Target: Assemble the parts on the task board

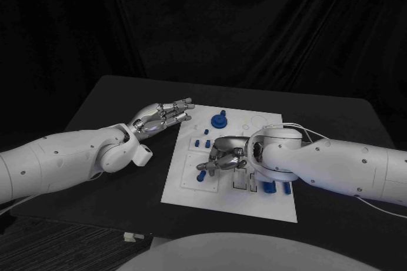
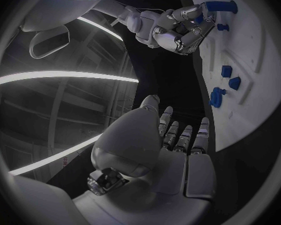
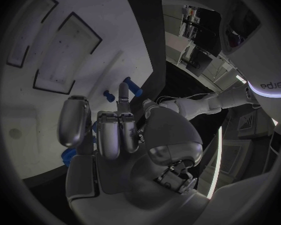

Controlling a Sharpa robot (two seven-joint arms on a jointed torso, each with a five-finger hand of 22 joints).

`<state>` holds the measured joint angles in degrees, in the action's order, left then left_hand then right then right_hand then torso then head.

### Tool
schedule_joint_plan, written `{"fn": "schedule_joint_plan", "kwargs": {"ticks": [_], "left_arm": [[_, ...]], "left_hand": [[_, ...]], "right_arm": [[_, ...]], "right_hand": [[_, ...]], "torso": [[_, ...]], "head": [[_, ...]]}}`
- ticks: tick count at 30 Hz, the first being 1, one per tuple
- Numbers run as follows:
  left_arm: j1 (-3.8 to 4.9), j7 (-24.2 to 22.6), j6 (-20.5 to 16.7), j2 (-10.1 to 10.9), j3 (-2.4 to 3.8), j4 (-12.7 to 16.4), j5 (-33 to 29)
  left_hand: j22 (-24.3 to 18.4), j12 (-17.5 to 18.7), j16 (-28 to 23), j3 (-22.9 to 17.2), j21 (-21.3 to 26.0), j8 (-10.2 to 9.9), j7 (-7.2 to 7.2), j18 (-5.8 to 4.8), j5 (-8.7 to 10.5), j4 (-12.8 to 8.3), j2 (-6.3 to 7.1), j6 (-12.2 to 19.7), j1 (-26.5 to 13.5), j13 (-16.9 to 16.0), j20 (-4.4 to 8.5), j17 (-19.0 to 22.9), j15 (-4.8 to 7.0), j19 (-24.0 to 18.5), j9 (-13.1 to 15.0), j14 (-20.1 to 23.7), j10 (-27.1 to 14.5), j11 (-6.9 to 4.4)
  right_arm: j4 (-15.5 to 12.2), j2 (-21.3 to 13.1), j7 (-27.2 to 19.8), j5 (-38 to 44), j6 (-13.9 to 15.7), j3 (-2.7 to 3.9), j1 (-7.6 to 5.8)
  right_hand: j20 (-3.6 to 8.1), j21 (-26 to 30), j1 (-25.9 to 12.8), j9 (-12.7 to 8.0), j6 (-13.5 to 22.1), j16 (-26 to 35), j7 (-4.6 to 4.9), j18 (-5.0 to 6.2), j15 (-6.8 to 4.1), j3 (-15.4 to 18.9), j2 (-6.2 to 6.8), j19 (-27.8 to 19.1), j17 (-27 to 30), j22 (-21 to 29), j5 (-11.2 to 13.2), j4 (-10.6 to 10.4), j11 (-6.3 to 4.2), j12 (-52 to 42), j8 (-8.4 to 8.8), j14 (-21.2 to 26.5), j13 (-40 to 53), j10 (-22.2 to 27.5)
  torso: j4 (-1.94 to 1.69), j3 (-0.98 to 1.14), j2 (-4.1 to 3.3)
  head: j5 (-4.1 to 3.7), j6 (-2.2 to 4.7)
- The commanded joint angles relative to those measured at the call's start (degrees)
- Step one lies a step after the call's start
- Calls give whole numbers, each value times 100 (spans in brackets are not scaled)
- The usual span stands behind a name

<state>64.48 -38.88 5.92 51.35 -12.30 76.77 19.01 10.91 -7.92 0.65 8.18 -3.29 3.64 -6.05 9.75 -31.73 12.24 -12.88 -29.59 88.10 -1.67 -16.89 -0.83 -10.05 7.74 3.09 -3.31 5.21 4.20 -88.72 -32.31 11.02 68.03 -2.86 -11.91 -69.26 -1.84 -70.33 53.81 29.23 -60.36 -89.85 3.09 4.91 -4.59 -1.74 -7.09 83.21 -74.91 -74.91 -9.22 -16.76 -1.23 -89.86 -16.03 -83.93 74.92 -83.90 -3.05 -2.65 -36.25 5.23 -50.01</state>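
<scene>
Task board: a part-pickup step seems in hand, right hand low over the board's middle.
Right hand curls its fingers over a blue part; whether it grips it I cannot tell. Left hand hovers empty, fingers extended, at the board's far left edge. Next likely needs a secure pinch, then a lift.

The task board lies in the middle of the tabletop. The left hand hangs just off the board's far left corner — the right hand is over its middle. A knobbed part stands near the far edge, small pegs behind the right hand.
</scene>
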Motion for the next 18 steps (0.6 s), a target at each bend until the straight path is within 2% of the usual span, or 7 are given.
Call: {"fn": "schedule_joint_plan", "kwargs": {"ticks": [1, 18], "left_arm": [[-6, -222, 63, -6, 5, 15, -37], [-8, -206, 71, -23, 5, -3, -37]], "left_hand": [[-10, -26, 39, -42, -39, 26, -3, -113, -28, -1, 1, -25, 56, -9, 2, -6, -15, 47, 4, -36, 16, 24], [-17, -72, 48, -68, -40, 24, -12, -122, -28, -7, 1, -17, 60, -19, 3, -12, -18, 53, 2, -65, 59, 39]], "right_arm": [[8, 29, 42, -7, -124, 4, 21], [-1, 135, -80, -7, -35, 4, 27]], "right_hand": [[-21, 20, -78, -18, 67, -15, 18, -72, 42, 47, 1, -39, -1509, -954, 6, 9, 45, -14, 54, -607, 1508, -610], [-41, 57, -100, -53, 126, -15, 47, -65, 66, 90, -14, -56, -1509, -943, 4, 7, 73, -14, 116, -607, 1508, -610]], "torso": [[-2, 0, 0], [2, -1, 4]], "head": [[7, 1], [5, 1]]}}
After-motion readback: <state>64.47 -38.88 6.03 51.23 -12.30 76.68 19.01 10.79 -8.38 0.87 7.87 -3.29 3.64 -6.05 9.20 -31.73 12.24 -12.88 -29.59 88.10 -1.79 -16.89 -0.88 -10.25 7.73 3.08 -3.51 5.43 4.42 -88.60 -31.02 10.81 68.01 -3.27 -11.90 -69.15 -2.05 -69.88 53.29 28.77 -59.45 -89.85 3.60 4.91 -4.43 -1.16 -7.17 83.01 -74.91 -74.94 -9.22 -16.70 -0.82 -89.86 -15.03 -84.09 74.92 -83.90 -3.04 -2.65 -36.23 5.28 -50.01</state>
